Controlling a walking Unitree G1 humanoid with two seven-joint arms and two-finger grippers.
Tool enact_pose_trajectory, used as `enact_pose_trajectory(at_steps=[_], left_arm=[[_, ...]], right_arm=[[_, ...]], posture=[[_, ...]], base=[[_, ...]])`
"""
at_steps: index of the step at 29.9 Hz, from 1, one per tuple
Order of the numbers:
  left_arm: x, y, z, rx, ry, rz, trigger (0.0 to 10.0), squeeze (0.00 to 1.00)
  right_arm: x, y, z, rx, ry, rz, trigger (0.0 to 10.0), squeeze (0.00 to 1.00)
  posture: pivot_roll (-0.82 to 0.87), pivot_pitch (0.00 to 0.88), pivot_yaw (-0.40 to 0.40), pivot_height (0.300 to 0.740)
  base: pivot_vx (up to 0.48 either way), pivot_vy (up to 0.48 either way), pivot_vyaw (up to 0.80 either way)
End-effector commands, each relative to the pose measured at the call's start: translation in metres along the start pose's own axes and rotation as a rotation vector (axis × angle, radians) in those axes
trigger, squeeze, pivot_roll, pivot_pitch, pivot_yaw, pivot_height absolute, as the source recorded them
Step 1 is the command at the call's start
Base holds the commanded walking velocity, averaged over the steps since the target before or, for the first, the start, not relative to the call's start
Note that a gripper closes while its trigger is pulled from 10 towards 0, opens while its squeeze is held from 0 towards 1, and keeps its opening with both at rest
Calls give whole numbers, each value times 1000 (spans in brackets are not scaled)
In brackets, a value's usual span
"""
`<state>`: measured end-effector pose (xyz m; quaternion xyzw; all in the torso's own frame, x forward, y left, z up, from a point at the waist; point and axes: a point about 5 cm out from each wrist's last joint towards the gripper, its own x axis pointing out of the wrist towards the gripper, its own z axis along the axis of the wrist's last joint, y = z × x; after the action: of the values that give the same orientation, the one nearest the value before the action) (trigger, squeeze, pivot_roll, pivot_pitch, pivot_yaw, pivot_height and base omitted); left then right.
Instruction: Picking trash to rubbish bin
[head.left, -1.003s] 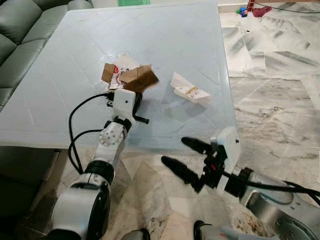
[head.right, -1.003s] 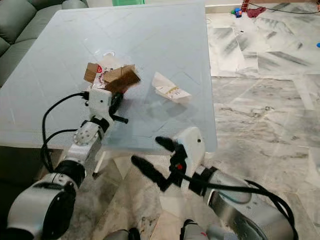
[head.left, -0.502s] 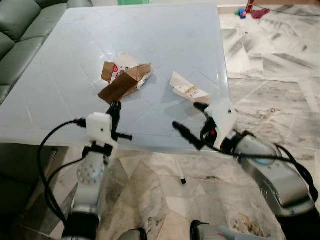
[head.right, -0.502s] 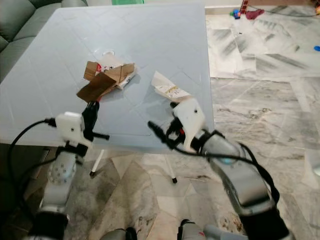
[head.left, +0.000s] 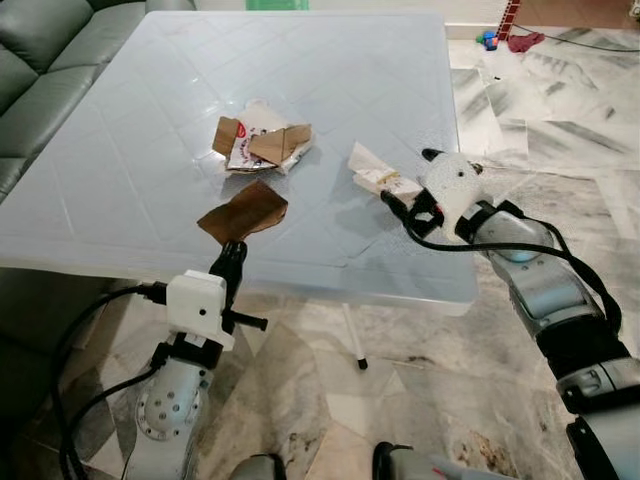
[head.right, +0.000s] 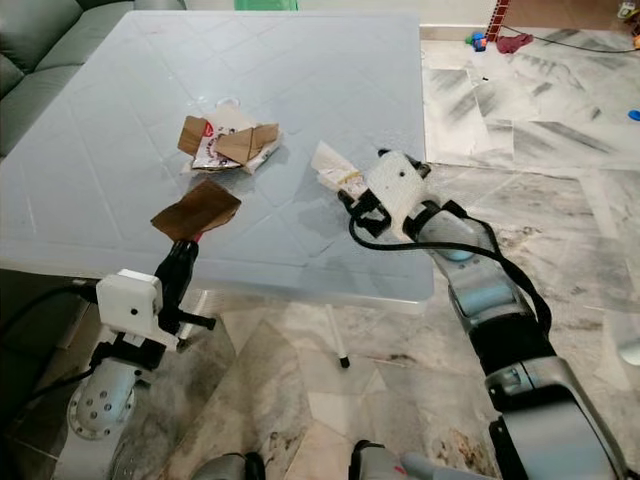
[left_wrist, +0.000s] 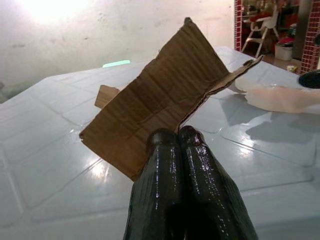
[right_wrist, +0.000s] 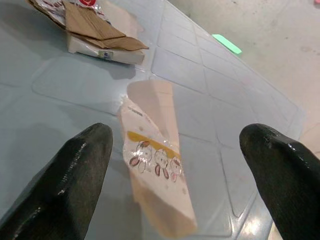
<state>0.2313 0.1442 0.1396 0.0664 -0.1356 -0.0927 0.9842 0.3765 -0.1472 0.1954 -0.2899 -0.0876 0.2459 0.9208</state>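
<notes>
A brown cardboard scrap (head.left: 243, 211) hangs just above the pale blue table (head.left: 330, 60) near its front edge. My left gripper (head.left: 231, 252) is shut on the scrap's lower edge; in the left wrist view the fingers (left_wrist: 170, 165) pinch the cardboard (left_wrist: 165, 95). Farther back lies a pile of torn carton pieces (head.left: 262, 146). A white printed wrapper (head.left: 374, 173) lies flat to the right of the pile. My right gripper (head.left: 410, 182) is open at the wrapper's right end; in the right wrist view the wrapper (right_wrist: 155, 150) lies between the spread fingers (right_wrist: 75, 165).
A grey sofa (head.left: 40, 60) borders the table on the left. Marble floor (head.left: 560, 110) spreads to the right and in front. Small toys (head.left: 510, 38) lie at the far right. A thin white table leg (head.left: 352, 335) stands under the front edge.
My left gripper has drawn back from the pile towards the table's front edge, carrying the brown scrap. My right arm has moved forward from in front of the table edge to the wrapper.
</notes>
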Motion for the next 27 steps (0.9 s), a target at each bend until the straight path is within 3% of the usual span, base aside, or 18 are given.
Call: enact_pose_trajectory(at_steps=[1,8,12,21,27], left_arm=[[-8,-4,6,5,26,-4,0,0],[-12,-4,9,0,51,4,0,0],[-12,-4,11,2,65,1,0,0],[-15,-5,13,-3,80,-15,0,0],[-16,-5,15,-4,90,-22,0,0]], right_arm=[[12,4,4,-1,-21,-5,10000,0],[23,12,8,75,-59,5,10000,0],[30,20,9,55,-59,15,10000,0],[32,12,-2,-39,58,-54,10000,0],[29,15,-17,-1,145,-57,10000,0]], posture=[[108,174,0,740],[117,178,2,740],[122,180,6,740],[138,182,16,740],[156,185,19,740]], base=[[0,0,0],[0,0,0],[0,0,0],[0,0,0],[0,0,0]])
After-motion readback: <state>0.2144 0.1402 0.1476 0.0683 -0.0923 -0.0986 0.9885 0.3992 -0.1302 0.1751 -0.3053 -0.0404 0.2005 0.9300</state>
